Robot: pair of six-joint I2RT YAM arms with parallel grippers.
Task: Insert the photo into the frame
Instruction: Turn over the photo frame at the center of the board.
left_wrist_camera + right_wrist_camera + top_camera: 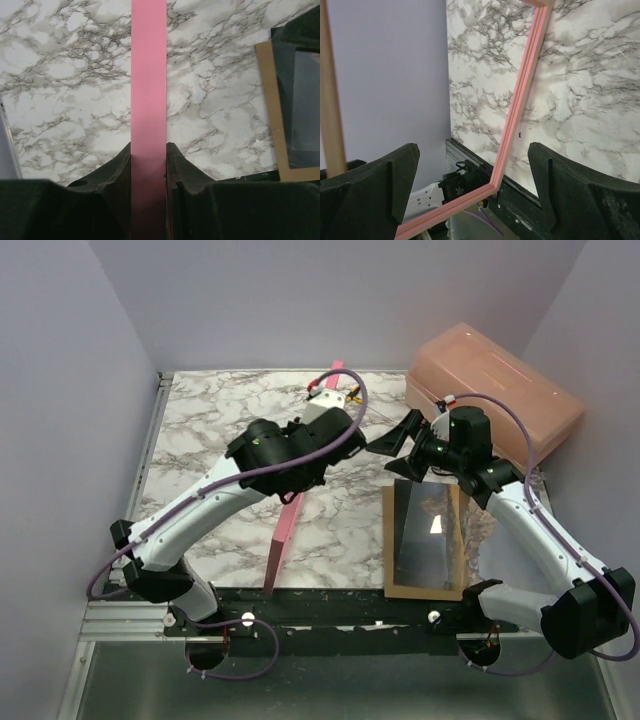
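Not far along, as we see it: nothing is in the frame (pixel 283 540) yet. It's up on edge over the marble table (pixel 220 430), and we can't tell if its bottom edge touches down. From the right wrist view we look straight through the opening at table and wall, with no print in there.

The photo we honestly can't pick out. The only candidate is a dark glossy sheet (pixel 425 535) lying flat on a brown board (pixel 425 591) just right of the frame, and glare hides whatever's on it. So pretty much everything is left: frame down flat, print in, backing on.

Jaws: the left gripper (pixel 148 150) is clamped on the frame's edge, with the pink strip running straight between its fingers and touching both. The right gripper (pixel 473 150) is spread wide and holding nothing. It hangs to the right of the frame, facing it. One pink corner shows in the gap between its fingers, but out beyond them, touching neither.

Further right of the frame, past that open gripper, sits a salmon plastic box (pixel 500 390).
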